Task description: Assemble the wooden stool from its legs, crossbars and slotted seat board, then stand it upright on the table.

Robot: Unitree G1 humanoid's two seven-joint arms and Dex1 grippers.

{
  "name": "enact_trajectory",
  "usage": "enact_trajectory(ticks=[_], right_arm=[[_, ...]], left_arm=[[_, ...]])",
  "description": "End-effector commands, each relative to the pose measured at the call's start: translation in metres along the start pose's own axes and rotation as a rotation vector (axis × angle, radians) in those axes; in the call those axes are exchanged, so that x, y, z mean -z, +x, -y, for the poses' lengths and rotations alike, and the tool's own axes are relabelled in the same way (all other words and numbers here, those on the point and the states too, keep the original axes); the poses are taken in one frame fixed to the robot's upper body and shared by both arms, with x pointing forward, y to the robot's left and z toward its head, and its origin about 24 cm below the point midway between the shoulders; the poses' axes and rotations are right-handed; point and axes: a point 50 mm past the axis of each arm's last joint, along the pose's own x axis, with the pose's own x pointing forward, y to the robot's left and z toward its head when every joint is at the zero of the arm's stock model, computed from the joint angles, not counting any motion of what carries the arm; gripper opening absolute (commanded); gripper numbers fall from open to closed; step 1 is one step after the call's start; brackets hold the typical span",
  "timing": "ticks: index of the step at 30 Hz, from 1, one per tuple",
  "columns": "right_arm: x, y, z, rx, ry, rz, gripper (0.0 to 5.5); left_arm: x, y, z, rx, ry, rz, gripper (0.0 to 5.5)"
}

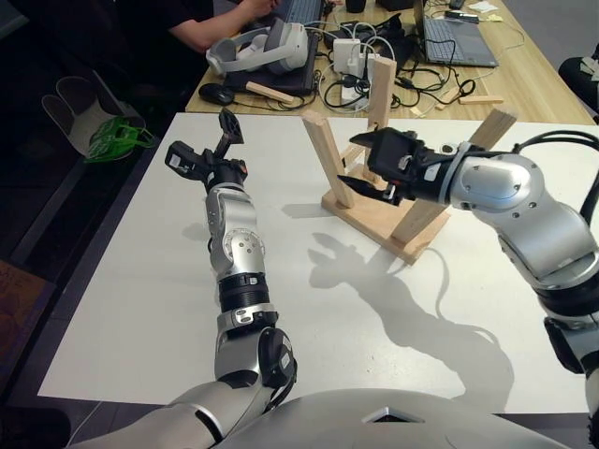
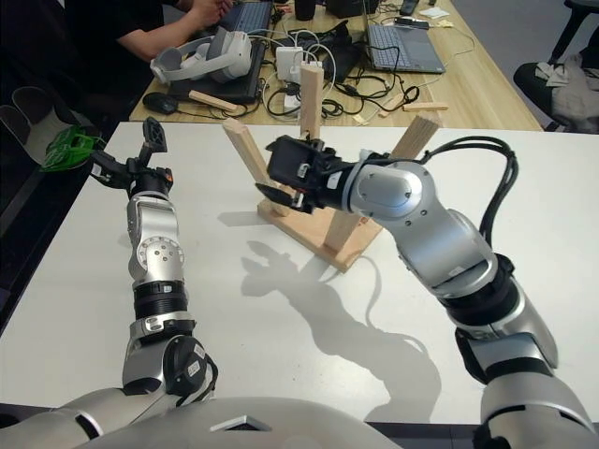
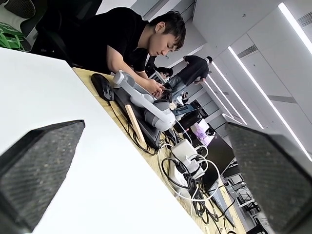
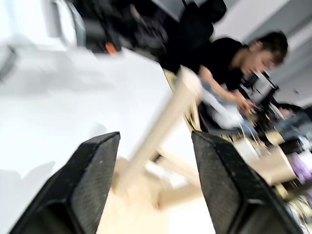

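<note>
The right gripper (image 1: 361, 161) is open, with its two pads spread and nothing held between them. It sits in among the legs of the stool (image 2: 318, 238), close to the leg (image 1: 325, 154) on the robot's left. From the right wrist view this leg lines up with the gap between the pads, so the gripper looks ready to close on it. I cannot tell if a pad already touches the wood. The stool is upside down. Its seat board (image 1: 365, 220) lies flat on the white desk (image 1: 140, 299) and the legs stick up and lean outward. That is a good way to build it, because the flat board keeps everything steady while the legs go in. A short crossbar (image 1: 354, 152) seems to join two legs near the gripper, but it is partly hidden. The stool looks nearly built, so I think the next big job is to check the legs are tight and then flip it onto its feet. The left gripper (image 1: 204, 140) is wide open too and holds nothing. It hangs above the desk, well apart from the stool on the robot's left, tipped up toward the far edge. It may be waiting there to help steady the stool. If only one leg gets pulled, the stool could tip or slide.
</note>
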Motion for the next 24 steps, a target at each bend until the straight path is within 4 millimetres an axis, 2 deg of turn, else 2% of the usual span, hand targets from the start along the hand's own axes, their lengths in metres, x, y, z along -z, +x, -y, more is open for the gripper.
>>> enact_trajectory(ticks=[1, 4, 8, 11, 17, 20, 24], right_arm=[[0.026, 0.000, 0.004, 0.054, -0.050, -0.116, 2.70], [0.038, 0.008, 0.001, 0.109, -0.117, -0.168, 2.70], [0.043, 0.014, -0.001, 0.236, -0.118, -0.117, 2.70], [0.058, 0.011, -0.008, 0.273, -0.192, -0.144, 2.70], [0.068, -0.006, 0.000, 0.407, -0.367, -0.116, 2.70], [0.051, -0.009, 0.008, 0.504, -0.369, 0.019, 2.70], [-0.014, -0.028, 0.038, 0.865, -0.270, 0.440, 2.70]], left_arm=[[-0.002, 0.000, 0.006, 0.017, 0.020, -0.001, 5.40], [-0.001, -0.002, 0.009, 0.028, 0.036, -0.002, 5.40], [-0.001, -0.004, 0.014, 0.049, 0.137, -0.013, 5.40], [0.002, -0.008, 0.024, 0.095, 0.300, -0.052, 5.40], [0.006, -0.024, 0.029, 0.095, 0.524, -0.191, 5.40], [0.004, -0.032, 0.031, 0.104, 0.600, -0.235, 5.40], [0.001, -0.044, 0.015, 0.074, 0.779, -0.330, 5.40]])
